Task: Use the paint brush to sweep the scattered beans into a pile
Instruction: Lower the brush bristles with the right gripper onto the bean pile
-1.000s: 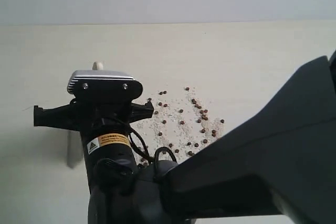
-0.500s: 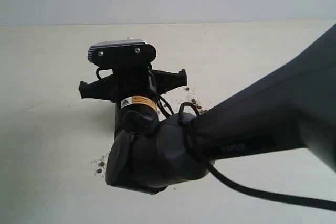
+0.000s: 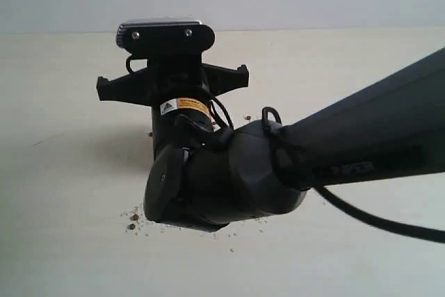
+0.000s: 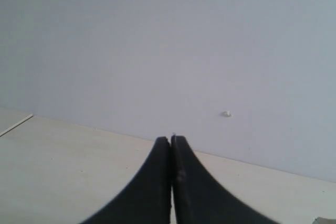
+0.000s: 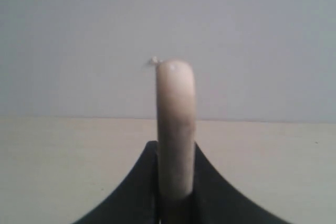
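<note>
Over the beans, right arm extends.

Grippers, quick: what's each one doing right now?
Left gripper: shut, holding nothing.
Right gripper: shut on the brush handle.

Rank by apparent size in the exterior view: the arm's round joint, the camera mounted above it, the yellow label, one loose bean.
1. round joint, probably nearest the lens, so exaggerated
2. camera
3. yellow label
4. bean, by far the smallest
</note>
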Controlling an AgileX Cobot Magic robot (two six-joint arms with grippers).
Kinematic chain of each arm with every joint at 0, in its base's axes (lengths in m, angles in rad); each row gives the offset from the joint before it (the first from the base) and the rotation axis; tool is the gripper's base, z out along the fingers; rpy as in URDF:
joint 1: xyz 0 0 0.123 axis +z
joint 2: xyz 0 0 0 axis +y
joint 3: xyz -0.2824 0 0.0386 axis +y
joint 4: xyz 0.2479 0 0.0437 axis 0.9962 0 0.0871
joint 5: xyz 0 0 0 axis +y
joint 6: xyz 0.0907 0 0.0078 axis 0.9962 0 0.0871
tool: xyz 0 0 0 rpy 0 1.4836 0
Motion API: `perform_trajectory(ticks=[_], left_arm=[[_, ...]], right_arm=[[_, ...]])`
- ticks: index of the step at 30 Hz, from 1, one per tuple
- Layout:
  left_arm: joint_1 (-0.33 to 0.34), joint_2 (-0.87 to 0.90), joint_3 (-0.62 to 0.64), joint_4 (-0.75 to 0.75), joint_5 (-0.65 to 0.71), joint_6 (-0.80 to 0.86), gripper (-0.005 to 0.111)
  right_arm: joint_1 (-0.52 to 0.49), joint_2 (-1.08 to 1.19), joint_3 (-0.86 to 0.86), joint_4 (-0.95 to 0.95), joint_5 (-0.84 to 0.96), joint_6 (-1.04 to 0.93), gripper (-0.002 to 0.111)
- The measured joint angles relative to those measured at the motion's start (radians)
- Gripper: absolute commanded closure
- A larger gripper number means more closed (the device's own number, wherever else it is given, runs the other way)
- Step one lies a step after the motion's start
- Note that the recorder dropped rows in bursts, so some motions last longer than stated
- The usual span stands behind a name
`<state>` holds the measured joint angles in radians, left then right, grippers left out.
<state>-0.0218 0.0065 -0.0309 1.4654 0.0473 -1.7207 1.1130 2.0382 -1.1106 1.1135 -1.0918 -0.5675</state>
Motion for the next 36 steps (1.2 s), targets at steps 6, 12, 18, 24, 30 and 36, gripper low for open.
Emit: perform_trajectory(ticks=[6,12,18,24,30,36], left_arm=[[0.0,0.0,0.0,0.0,0.0,0.0,0.107],[0.0,0.0,0.0,0.0,0.0,0.0,0.107],[0.0,0.0,0.0,0.0,-0.001,0.0,0.107],[0.0,0.0,0.0,0.0,-0.001,0.0,0.107],[0.0,0.0,0.0,0.0,-0.001,0.0,0.107],[0.0,0.0,0.0,0.0,-0.001,0.0,0.107]], right_arm=[[0.006,-0.103,0.013,-0.032,0.071,0.035,0.108],[0.045,-0.171,0.179,-0.266,0.068,0.34,0.108],[0.049,-0.177,0.404,-0.591,-0.053,0.737,0.108],[0.049,-0.178,0.537,-0.745,-0.096,0.842,0.108],[0.005,-0.178,0.548,-0.858,-0.095,0.905,0.108],[-0.059,-0.178,0.548,-0.873,0.023,0.931,0.108]])
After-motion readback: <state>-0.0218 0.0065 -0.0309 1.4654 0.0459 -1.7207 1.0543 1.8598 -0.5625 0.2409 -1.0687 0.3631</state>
